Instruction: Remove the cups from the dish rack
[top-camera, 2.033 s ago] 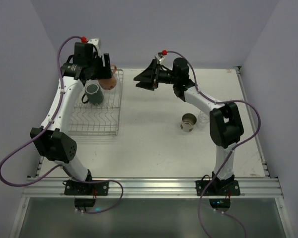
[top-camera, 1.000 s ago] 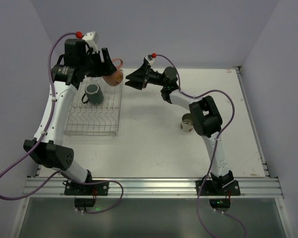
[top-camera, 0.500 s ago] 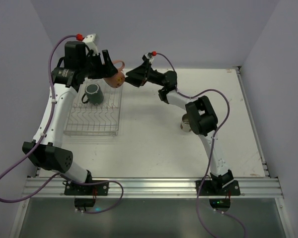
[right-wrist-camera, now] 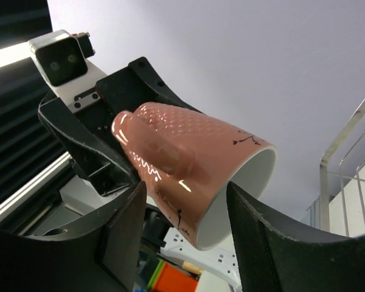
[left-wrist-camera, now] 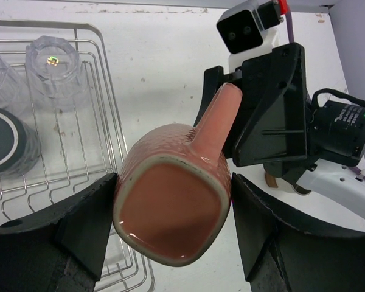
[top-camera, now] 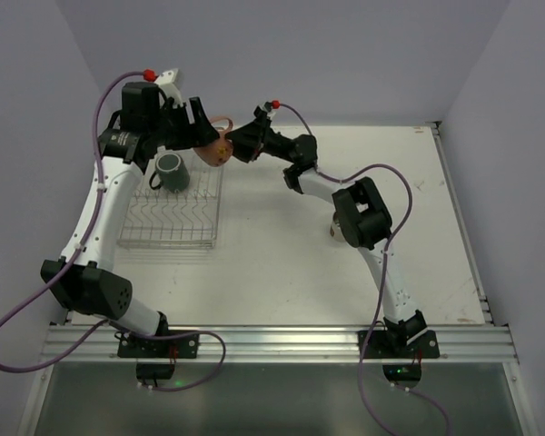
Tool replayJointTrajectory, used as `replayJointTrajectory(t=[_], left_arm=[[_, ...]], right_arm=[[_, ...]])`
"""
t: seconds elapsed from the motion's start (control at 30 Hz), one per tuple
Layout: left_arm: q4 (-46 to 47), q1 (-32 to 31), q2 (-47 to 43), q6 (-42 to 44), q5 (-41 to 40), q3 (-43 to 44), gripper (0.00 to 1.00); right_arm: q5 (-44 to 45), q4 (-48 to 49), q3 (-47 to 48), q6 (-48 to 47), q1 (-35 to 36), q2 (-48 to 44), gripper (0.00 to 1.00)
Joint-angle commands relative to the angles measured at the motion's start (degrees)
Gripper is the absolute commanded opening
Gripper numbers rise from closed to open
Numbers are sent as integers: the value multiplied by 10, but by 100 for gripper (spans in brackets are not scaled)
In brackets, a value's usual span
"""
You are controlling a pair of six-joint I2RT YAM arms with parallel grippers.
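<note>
A wire rack point(top-camera: 168, 222) sits at the left of the table point(top-camera: 282, 263), holding a green mug point(top-camera: 172, 171) and clear glasses point(left-wrist-camera: 52, 61). Above its far right corner, the left gripper point(top-camera: 202, 138) clamps a pink mug point(top-camera: 218, 152) in the air. The right gripper point(top-camera: 240, 143) has its jaws half open at the rim of that mug.

Mug point(top-camera: 217, 152) btwn L claw point(left-wrist-camera: 173, 231) & R claw point(right-wrist-camera: 185, 225), over rack point(top-camera: 163, 241) right edge

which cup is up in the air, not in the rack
The salmon-pink mug with the pale inside, clamped in the left gripper; the dark green mug and clear glasses sit in the silver wire dish rack.
</note>
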Motion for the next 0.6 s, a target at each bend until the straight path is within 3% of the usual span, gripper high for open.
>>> replayJointTrajectory(t=[0.0, 0.17, 0.47, 0.57], left_arm=[[64, 0, -38, -15, 37, -6, 0], [82, 0, -51, -21, 54, -35, 0], [105, 1, -62, -32, 76, -68, 0], [113, 1, -61, -33, 81, -78, 0]], right_arm=[[37, 164, 17, 45, 7, 5, 57], [75, 209, 1, 66, 7, -4, 45], [61, 212, -36, 53, 7, -58, 0], [49, 211, -41, 56, 7, -70, 0]])
